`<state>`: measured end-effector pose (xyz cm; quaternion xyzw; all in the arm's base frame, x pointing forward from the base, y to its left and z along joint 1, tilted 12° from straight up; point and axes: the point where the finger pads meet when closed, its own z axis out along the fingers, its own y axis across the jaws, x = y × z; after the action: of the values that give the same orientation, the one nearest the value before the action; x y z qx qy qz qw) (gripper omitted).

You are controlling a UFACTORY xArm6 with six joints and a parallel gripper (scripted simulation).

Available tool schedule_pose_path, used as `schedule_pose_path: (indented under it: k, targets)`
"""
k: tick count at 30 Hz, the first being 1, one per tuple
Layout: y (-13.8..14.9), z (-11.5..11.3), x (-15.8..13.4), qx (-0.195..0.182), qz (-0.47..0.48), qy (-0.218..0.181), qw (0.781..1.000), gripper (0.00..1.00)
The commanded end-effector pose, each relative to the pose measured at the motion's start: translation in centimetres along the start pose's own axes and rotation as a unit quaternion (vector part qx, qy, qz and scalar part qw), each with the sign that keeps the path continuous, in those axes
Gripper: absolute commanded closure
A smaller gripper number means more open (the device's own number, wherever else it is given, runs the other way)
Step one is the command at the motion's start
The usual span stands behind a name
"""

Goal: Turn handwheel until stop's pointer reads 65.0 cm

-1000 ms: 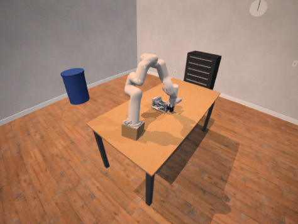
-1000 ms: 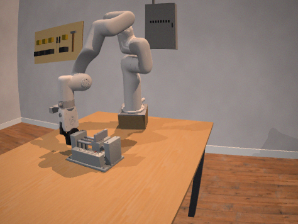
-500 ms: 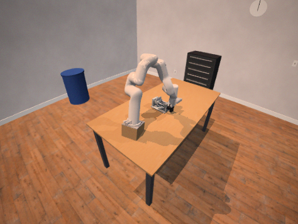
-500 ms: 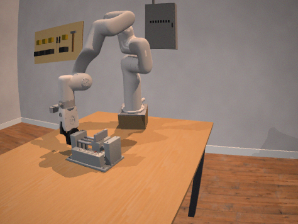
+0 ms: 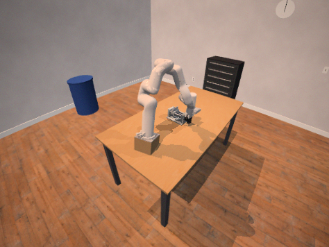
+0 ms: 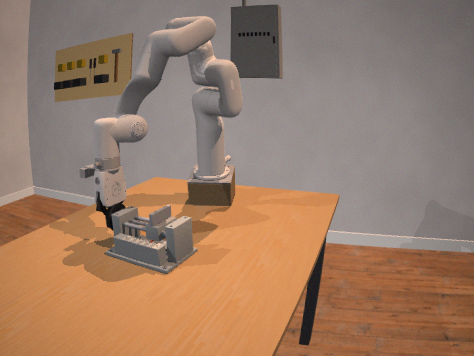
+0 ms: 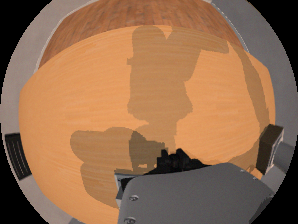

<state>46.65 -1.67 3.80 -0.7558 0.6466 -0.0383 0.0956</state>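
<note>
A small grey fixture [image 6: 151,237] with end blocks, rails and a sliding stop stands on the wooden table; it also shows in the top view [image 5: 178,115]. Its scale and pointer are too small to read. My gripper [image 6: 109,212] points down at the fixture's far left end, also seen in the top view [image 5: 189,119]. It is shut on the handwheel there, which is mostly hidden behind the end block. In the wrist view a dark part [image 7: 172,164] shows between the fingers above the grey fixture block [image 7: 193,216].
The arm's base sits on a wooden block [image 6: 211,191] on the table. A black drawer cabinet [image 5: 222,76] stands behind the table and a blue barrel [image 5: 82,94] to the left. A tool board [image 6: 93,66] and a grey box [image 6: 256,41] hang on the wall.
</note>
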Motion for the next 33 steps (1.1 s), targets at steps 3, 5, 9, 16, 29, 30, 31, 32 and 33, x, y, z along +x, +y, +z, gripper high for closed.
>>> schedule_pose_path:
  k: [3,5,9,16,29,30,31,32,33]
  targets:
    - [0.2,-0.4,0.0,0.001,0.000,0.000,1.000,0.94]
    - [0.3,-0.5,0.0,0.001,0.000,0.000,1.000,0.94]
    - [0.5,-0.8,0.0,0.001,0.000,0.000,1.000,0.94]
    - [0.8,-1.5,0.0,0.001,0.000,0.000,1.000,0.94]
    - [0.7,-3.2,0.0,0.001,0.000,0.000,1.000,0.94]
    - [0.6,-3.3,0.0,0.001,0.000,0.000,1.000,0.94]
    - [0.6,-3.5,0.0,0.001,0.000,0.000,1.000,0.94]
    - [0.5,-3.6,0.0,0.001,0.000,0.000,1.000,0.94]
    - [0.4,-3.8,0.0,0.001,0.000,0.000,1.000,0.94]
